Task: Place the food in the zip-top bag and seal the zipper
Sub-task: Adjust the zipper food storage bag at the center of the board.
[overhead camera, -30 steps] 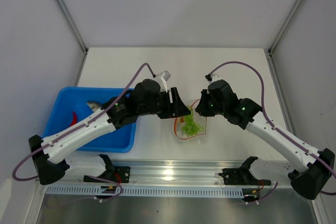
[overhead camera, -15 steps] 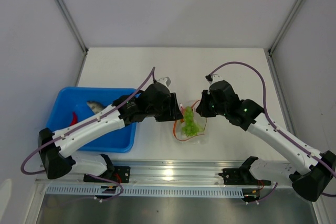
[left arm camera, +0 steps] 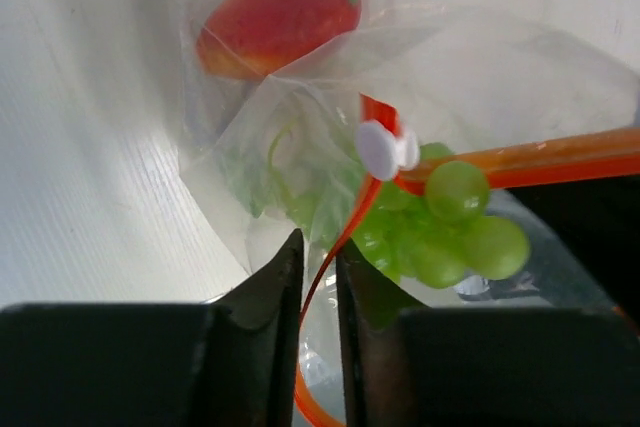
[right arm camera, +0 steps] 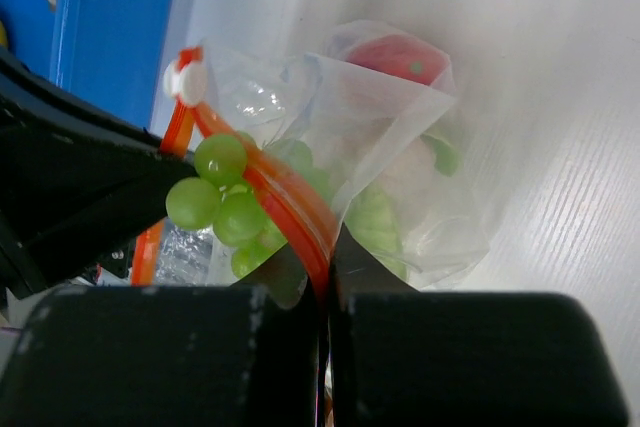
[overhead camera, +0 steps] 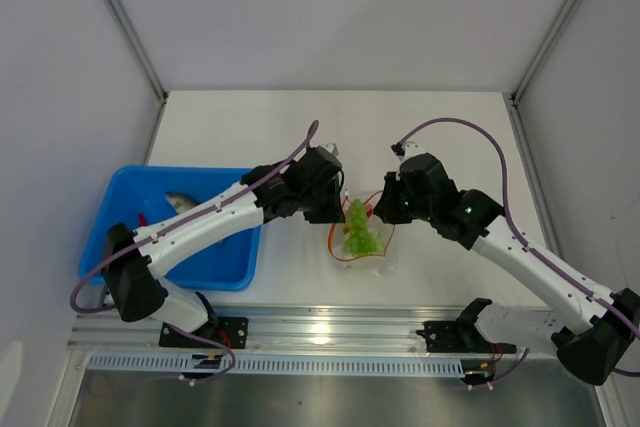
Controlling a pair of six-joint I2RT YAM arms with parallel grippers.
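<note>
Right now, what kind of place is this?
Probably a robot test bench: two robot arms on a metal rail, a white table between plain panels, toy grapes in a clear bag.

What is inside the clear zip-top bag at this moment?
Through the zip-top bag, a red-orange fruit shows at the closed end, green leafy bits mid-bag, green grapes at the mouth by the red zipper. Anything beneath them is hidden by crinkled plastic.

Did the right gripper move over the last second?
No. In the top view the right gripper sits as far right of the blue tray as before, still shut on the zipper of the zip-top bag.
</note>
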